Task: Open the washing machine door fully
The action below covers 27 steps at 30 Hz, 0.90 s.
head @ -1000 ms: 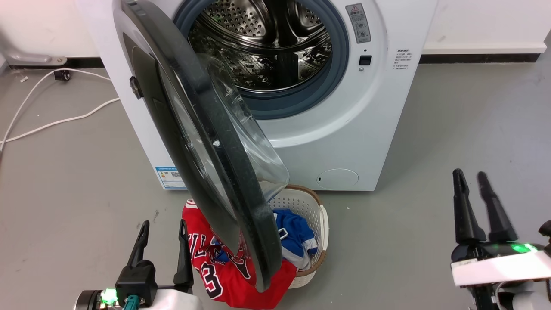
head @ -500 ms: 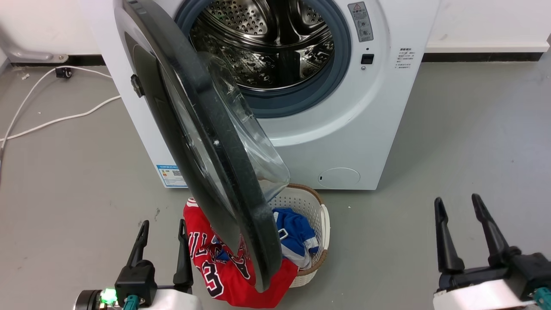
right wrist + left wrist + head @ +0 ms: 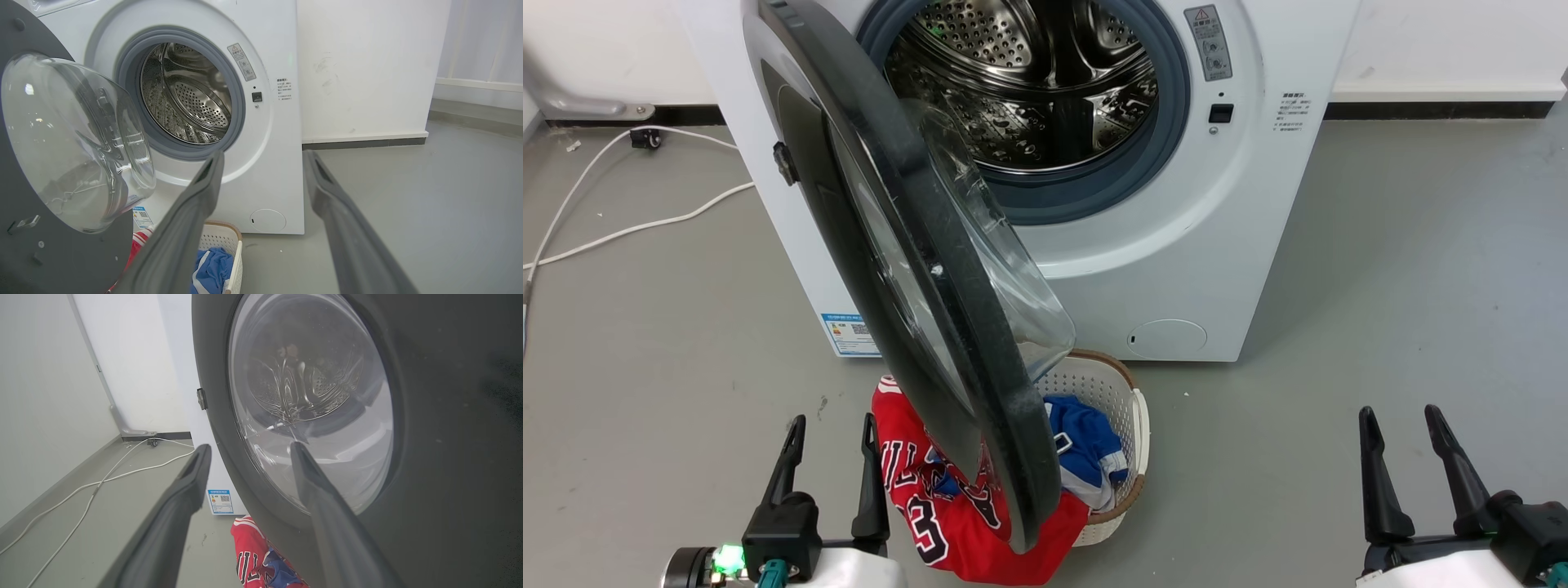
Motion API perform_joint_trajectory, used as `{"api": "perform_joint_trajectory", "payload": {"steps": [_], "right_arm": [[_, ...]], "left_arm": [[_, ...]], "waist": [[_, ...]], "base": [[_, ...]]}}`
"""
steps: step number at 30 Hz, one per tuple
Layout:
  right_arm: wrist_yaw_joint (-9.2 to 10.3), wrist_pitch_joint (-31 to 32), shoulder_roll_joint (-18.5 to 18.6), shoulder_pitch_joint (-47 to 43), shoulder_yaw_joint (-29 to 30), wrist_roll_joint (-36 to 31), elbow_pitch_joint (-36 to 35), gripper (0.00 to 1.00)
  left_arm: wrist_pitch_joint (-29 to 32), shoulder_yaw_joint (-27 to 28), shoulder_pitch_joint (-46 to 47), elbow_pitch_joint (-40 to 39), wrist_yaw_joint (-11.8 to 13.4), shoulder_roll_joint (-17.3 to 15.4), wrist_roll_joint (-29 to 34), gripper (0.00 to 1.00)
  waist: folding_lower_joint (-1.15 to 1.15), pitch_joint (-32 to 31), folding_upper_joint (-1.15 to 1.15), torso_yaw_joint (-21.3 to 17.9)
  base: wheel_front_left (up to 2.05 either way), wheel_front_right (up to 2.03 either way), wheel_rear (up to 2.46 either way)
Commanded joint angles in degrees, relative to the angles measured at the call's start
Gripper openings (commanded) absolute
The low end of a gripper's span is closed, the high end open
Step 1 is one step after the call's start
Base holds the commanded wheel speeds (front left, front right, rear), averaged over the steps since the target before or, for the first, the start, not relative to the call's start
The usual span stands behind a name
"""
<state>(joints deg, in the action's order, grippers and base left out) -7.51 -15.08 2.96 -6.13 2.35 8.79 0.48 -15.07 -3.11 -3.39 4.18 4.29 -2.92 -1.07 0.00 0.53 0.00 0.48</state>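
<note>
I see the door [image 3: 907, 269] standing partly open off the washer [image 3: 1217, 245], above the basket [image 3: 1142, 420]. Left gripper [image 3: 833, 420] and right gripper [image 3: 1397, 412]: fingers wide, empty.

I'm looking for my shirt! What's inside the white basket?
The basket holds a red jersey spilling over its rim and a blue garment. The washing machine door covers part of it, so anything underneath there is hidden.

The left gripper [image 3: 833, 423] points forward, its two long dark fingers [image 3: 787, 457] spread apart. The right gripper [image 3: 1398, 412] is posed the same way, fingers parted. Just behind the left gripper sits a white wrist [image 3: 849, 572], with a green light [image 3: 729, 560] glowing beside it.
</note>
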Motion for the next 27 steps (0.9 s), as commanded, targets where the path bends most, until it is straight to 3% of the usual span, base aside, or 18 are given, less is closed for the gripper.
{"api": "perform_joint_trajectory", "payload": {"steps": [1,19,20,21,22,27], "right_arm": [[0.03,-0.12,-0.15,-0.65,-0.02,0.78,0.54,1.00],[0.03,-0.12,-0.16,-0.84,-0.29,1.47,2.15,1.00],[0.03,-0.12,-0.16,-0.82,-0.29,1.47,2.19,1.00],[0.03,-0.12,-0.16,-0.78,-0.33,1.46,2.21,1.00],[0.03,-0.12,-0.16,-0.73,-0.39,1.44,2.24,1.00],[0.03,-0.12,-0.16,-0.39,-0.42,1.54,1.82,1.00]], "left_arm": [[-0.16,0.09,-0.54,-0.24,0.07,0.06,0.49,1.00],[-0.16,0.40,-1.00,-0.99,0.68,-0.01,0.71,1.00],[-0.16,0.40,-1.02,-1.00,0.73,-0.04,0.74,0.44],[-0.16,0.41,-0.99,-1.05,0.95,-0.15,1.00,0.04],[-0.15,0.40,-0.99,-1.03,1.07,-0.16,0.94,0.00],[-0.15,1.22,0.39,-2.73,1.96,-0.15,0.57,0.00]], "waist": [[0.00,-0.07,0.00,0.04],[0.00,-0.69,0.00,0.18],[0.00,-0.70,0.00,0.19],[0.00,-0.71,0.00,0.20],[0.00,-0.73,0.00,0.19],[0.00,-0.79,0.00,0.18]], "base": [[0.00,0.00,0.00],[0.00,0.00,0.00],[0.00,0.00,0.00],[0.00,0.00,0.00],[0.00,0.00,0.00],[0.00,0.00,0.00]]}}
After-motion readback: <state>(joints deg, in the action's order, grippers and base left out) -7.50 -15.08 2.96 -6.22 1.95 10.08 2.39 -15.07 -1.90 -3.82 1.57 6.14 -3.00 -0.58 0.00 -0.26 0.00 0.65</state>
